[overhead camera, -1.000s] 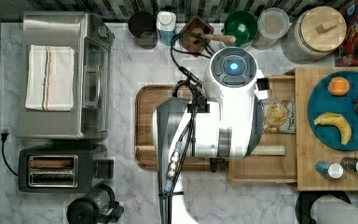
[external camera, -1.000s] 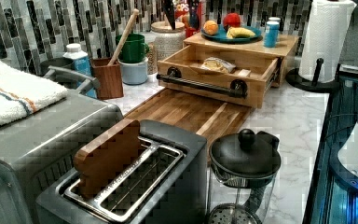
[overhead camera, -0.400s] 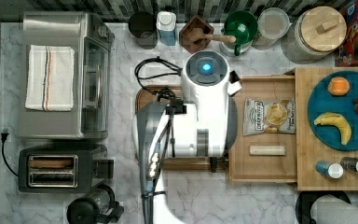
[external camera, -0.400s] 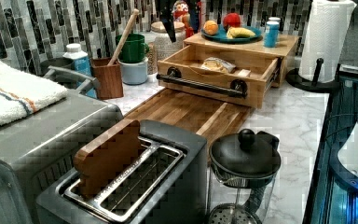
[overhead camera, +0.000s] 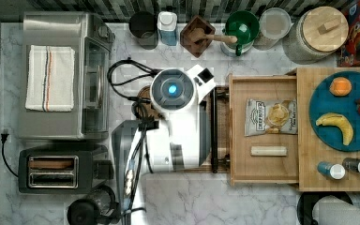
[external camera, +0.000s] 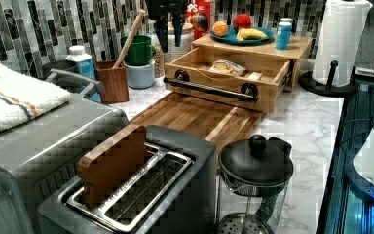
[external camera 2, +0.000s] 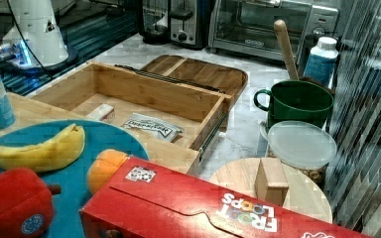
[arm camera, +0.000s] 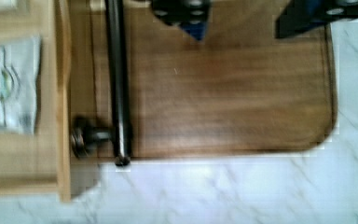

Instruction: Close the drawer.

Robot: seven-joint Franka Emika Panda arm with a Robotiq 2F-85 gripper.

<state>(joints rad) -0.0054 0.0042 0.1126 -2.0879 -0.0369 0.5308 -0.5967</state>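
- Gripper [arm camera: 242, 23] hangs over the brown tray [arm camera: 233, 93], fingers spread wide, empty.
- Handle [external camera: 209, 88] next: a stiff black bar, the spot to push.
- Drawer [overhead camera: 262, 168] beyond, pulled well out; light load, should slide easily on its rails.

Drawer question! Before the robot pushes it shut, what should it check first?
1. Drawer is pulled out, needs pushing: ok.
2. Chip bag and white stick lie flat inside, below the walls: ok.
3. Black handle has nothing blocking it: ok.
4. End effector open, above the brown tray, on the handle's outer side: ok.
5. Space behind the drawer under the top: cannot tell.
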